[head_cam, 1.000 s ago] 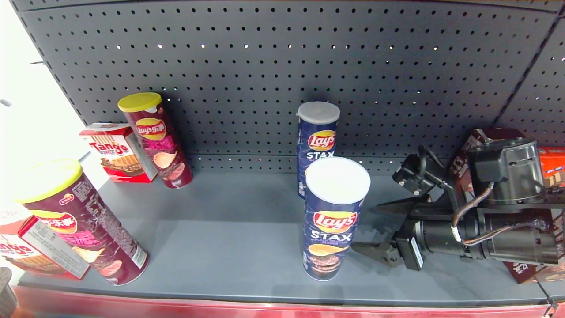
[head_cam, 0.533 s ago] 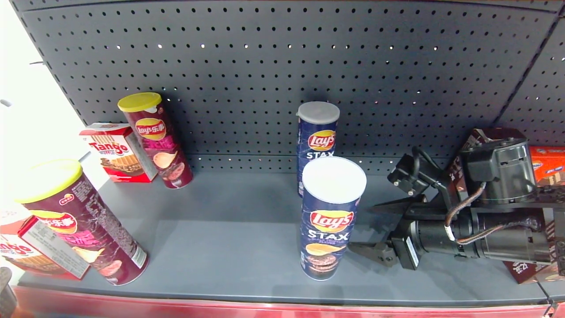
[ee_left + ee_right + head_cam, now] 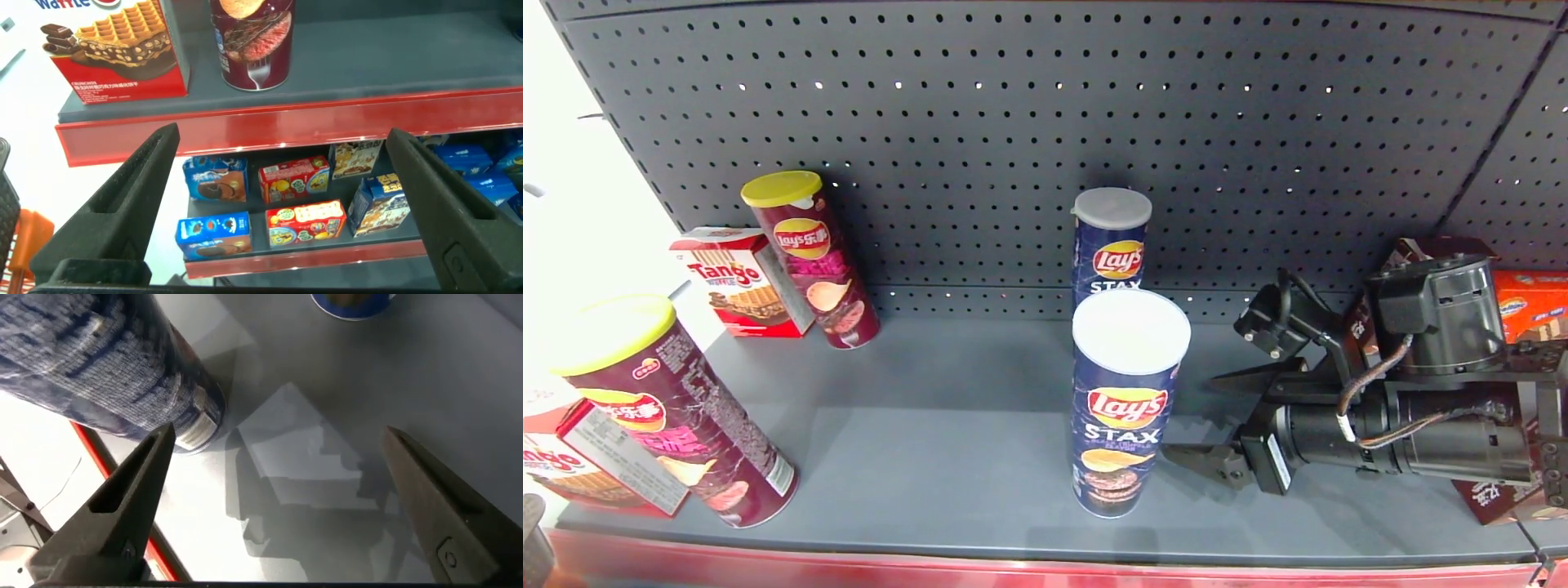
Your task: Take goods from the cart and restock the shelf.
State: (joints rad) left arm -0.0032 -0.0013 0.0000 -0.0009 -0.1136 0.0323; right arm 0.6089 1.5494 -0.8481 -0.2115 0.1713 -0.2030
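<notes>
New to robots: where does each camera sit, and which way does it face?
Head view: on the head, facing forward and down at the grey shelf; the open right tool shows.
Left wrist view: on that wrist, facing lower-shelf boxes past the open left tool.
Right wrist view: on that wrist, facing the shelf past the right tool.
Shared: head and right wrist both show the front blue can.

I see the shelf (image 3: 931, 433) well lit, with soft shadows. The left edge glows white, and tiny lights poke through the back panel (image 3: 980, 122).
</notes>
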